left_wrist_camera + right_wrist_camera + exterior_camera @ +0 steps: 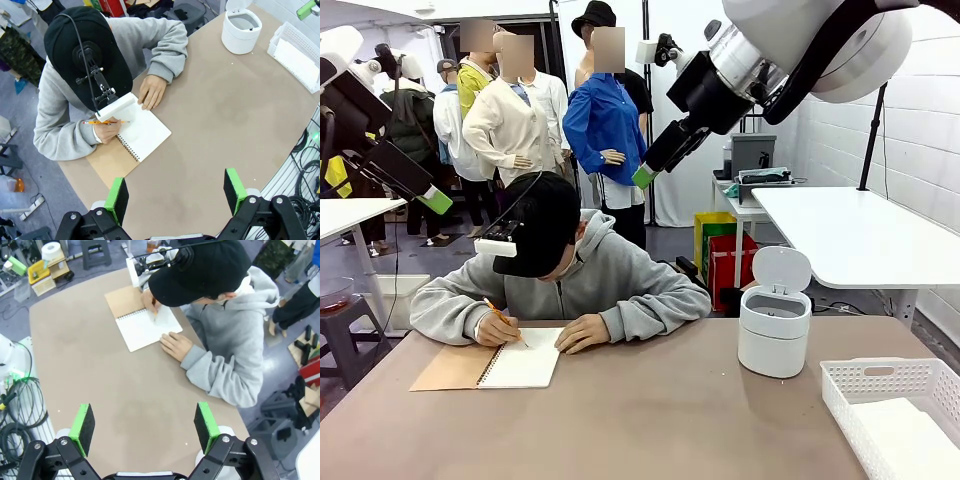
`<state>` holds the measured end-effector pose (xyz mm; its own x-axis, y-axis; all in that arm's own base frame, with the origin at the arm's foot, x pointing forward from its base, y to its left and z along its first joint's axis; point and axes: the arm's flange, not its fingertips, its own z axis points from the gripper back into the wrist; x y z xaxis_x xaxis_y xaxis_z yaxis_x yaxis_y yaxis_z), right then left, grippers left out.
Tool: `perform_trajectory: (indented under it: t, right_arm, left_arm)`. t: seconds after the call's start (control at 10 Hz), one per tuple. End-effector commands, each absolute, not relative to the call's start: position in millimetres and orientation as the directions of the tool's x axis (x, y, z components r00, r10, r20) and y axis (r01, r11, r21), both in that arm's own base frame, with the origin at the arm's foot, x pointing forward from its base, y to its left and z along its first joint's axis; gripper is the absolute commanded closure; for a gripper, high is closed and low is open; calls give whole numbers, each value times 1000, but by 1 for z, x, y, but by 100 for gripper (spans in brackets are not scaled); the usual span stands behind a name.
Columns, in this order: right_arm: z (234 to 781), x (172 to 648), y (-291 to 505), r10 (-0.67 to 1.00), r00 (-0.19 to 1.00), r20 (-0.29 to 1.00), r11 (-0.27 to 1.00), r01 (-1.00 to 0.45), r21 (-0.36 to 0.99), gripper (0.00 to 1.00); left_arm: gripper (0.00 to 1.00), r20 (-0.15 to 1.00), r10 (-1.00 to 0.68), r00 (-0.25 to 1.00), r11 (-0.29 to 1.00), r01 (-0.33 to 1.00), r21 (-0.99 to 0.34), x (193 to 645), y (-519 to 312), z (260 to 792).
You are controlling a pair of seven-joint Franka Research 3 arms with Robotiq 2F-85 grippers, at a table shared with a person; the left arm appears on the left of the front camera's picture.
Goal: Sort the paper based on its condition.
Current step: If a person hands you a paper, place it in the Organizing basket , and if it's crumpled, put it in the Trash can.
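A white-painted brick wall (880,110) runs along the right side of the room. A white rectangular side table (860,235) stands against it, above a grey floor (440,255). A dark round stool (340,320) sits at the left.

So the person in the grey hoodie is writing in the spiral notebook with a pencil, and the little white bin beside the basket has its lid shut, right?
Not quite: the small white round bin has its lid flipped up, open, as the front view shows. The rest holds: the person in the grey hoodie is writing with an orange pencil in the spiral-bound notebook, and the bin stands beside the white plastic basket.
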<state>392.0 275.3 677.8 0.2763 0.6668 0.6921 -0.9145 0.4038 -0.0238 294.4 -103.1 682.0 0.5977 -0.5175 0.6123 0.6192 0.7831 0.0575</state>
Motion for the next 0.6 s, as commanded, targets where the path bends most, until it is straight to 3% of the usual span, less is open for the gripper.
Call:
perform_trajectory:
  t: [0.0, 0.5]
  right_arm:
    - [677, 391, 276, 668, 276, 691, 401, -916, -21, 0]
    - [677, 391, 276, 668, 276, 691, 401, -916, -21, 0]
  left_arm:
    - [0, 612, -517, 598, 784, 617, 59, 294, -103, 682]
    - [0, 612, -517, 598, 784, 617, 59, 294, -103, 682]
